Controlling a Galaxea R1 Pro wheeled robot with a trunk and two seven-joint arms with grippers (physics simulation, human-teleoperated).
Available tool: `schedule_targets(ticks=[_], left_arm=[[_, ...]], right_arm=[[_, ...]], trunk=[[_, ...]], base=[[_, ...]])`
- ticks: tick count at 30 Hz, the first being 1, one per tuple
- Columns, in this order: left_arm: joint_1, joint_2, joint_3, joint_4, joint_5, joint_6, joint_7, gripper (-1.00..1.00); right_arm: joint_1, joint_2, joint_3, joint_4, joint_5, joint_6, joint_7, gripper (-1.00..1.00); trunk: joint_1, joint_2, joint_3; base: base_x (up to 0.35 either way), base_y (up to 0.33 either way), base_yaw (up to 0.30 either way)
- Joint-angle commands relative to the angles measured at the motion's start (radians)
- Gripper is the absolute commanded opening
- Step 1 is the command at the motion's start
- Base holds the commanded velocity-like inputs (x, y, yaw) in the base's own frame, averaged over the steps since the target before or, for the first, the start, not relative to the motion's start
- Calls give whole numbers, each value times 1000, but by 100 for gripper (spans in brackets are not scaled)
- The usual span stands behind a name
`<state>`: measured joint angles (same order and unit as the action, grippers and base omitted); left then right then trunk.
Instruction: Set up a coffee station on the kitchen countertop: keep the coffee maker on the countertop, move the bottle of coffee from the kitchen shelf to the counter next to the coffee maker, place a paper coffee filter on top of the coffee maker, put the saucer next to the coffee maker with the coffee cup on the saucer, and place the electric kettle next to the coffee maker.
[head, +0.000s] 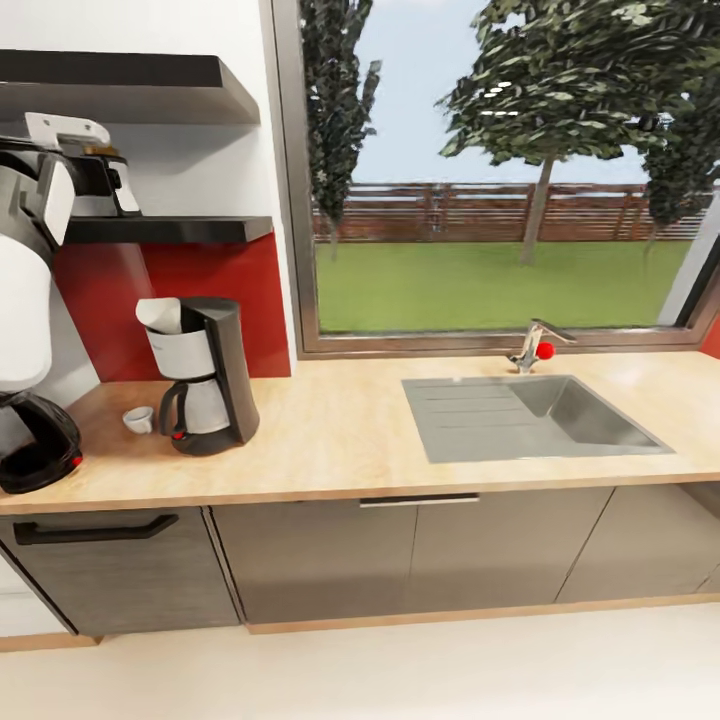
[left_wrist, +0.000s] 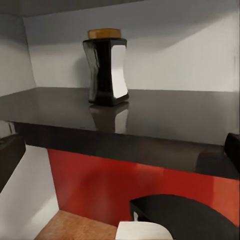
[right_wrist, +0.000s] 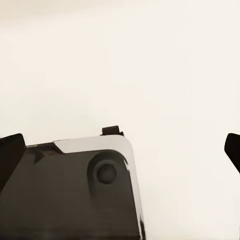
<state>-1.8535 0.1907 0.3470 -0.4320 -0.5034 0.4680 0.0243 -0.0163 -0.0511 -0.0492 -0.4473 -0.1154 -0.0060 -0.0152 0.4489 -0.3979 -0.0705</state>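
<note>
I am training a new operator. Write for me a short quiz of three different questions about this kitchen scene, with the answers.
1. True or false: the bottle of coffee already stands on the countertop.
2. Multiple choice: what lies on top of the coffee maker? A) a white paper filter B) the saucer C) the kettle
3. Fill in: the small white cup stands on the counter between the coffee maker and the black ____ at the counter's left end.

Key
1. False. It is on the dark shelf, upright, with the left gripper open before it.
2. A.
3. Kettle.
</note>
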Motion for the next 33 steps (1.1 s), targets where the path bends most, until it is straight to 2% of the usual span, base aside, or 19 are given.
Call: schedule_targets(ticks=[1,14,18,26,33], left_arm=[[-1,0,3,-9,0,3,-9,100],[-1,2,-5,-40,-3,8,-27,100],[-1,2,-7,-52,-5,8,-27,100],[-1,3,-8,-94,-6,9,-29,100],[-1,6,-7,-97,-7,10,-30,100]], right_arm=[[-1,1,2,18,-11,0,-1,100],[-1,2,2,172,-10,-5,-1,100],[-1,2,3,181,-10,-5,0,100],[-1,2,3,183,-10,-2,1,100],[-1,2,3,182,-10,-2,0,100]], trunk=[[1,-2,-2],[1,-2,-2],[1,-2,-2],[1,-2,-2],[1,-2,-2]], base=[[298,0,0],[329,55,0],[238,88,0],[43,14,-1],[210,127,-158]])
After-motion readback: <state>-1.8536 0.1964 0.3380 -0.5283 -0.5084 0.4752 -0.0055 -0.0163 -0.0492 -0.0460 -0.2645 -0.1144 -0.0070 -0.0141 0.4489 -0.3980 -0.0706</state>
